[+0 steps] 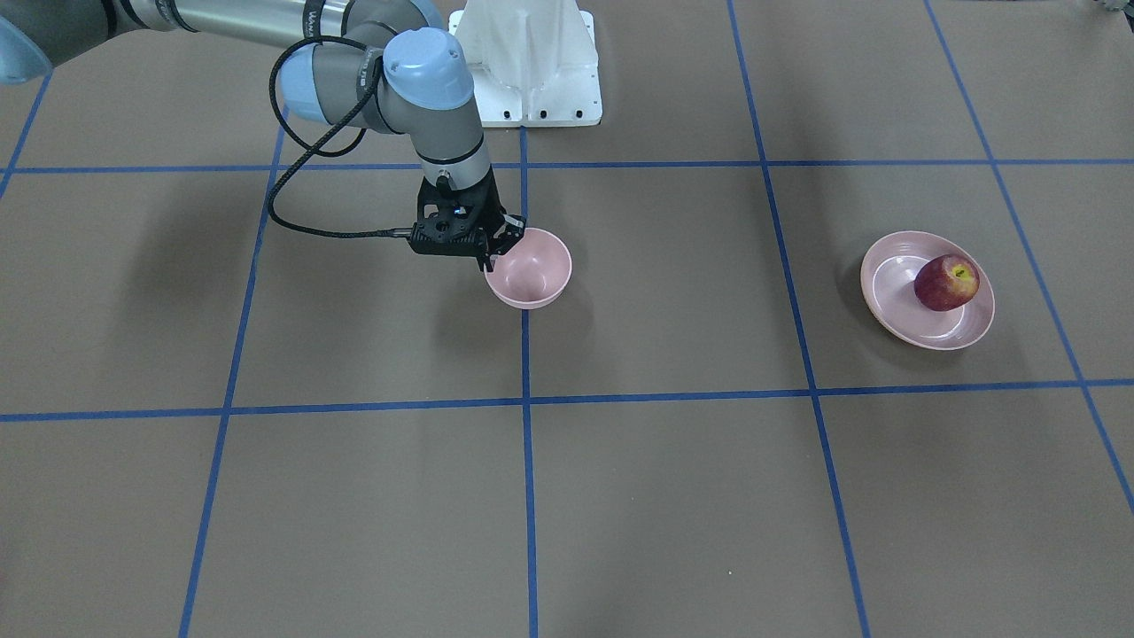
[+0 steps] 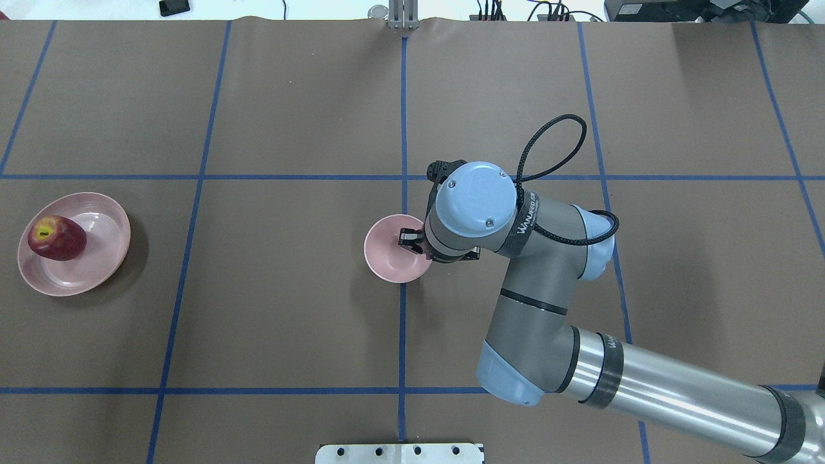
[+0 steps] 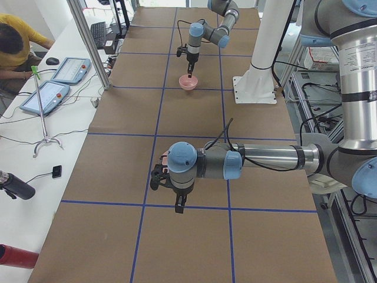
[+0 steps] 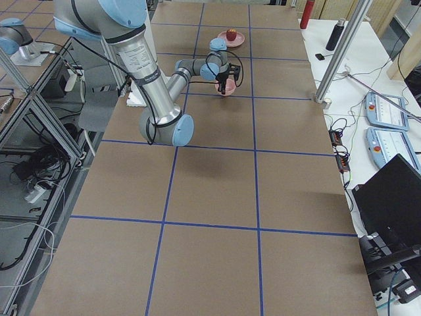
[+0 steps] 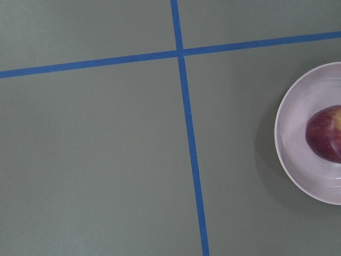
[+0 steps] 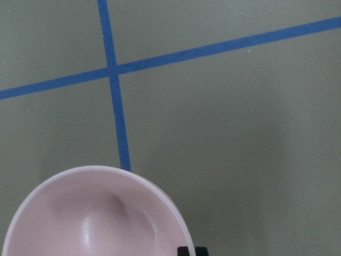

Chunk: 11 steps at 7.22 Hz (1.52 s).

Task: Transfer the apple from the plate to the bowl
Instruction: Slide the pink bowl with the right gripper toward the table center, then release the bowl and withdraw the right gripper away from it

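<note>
Pink bowl is pinched at its rim by the down-pointing right hand.

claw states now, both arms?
Left claw: cannot be told, it shows only in a side view.
Right claw: at the bowl rim; open or closed cannot be told.

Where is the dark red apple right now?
In the overhead view, the dark red apple sits on the shallow pale pink plate at far left, well apart from the deep pink bowl.
</note>
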Available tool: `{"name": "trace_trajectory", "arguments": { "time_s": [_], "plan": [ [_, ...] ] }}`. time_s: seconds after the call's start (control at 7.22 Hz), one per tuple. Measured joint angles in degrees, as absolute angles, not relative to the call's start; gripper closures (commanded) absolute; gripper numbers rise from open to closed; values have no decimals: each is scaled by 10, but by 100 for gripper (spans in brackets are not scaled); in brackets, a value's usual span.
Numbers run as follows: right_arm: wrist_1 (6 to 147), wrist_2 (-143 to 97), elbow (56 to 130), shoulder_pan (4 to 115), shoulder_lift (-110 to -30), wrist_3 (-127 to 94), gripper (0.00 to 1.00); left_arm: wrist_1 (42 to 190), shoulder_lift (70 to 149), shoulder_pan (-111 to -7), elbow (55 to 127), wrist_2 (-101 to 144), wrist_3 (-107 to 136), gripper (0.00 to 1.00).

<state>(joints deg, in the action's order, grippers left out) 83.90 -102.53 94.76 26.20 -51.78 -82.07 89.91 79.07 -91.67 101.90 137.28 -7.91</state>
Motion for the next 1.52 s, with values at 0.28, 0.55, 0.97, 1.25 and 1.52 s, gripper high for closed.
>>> {"name": "trace_trajectory", "arguments": {
  "time_s": [0.28, 0.55, 0.97, 1.25, 1.52],
  "plan": [
    [837, -1017, 942, 256, -516, -819, 33, 899, 791, -917, 1018, 1373, -79, 2],
    [835, -1014, 947, 256, -517, -814, 0, 899, 790, -917, 1018, 1373, -79, 2],
    [836, -1013, 963, 274, -519, -814, 0, 899, 791, -917, 1018, 1373, -79, 2],
    [842, -1091, 979, 353, -534, -766, 0, 899, 823, -916, 1021, 1373, -77, 2],
    [843, -1198, 982, 472, -582, -610, 0, 900, 858, -915, 1023, 1374, -78, 2]
  ]
}}
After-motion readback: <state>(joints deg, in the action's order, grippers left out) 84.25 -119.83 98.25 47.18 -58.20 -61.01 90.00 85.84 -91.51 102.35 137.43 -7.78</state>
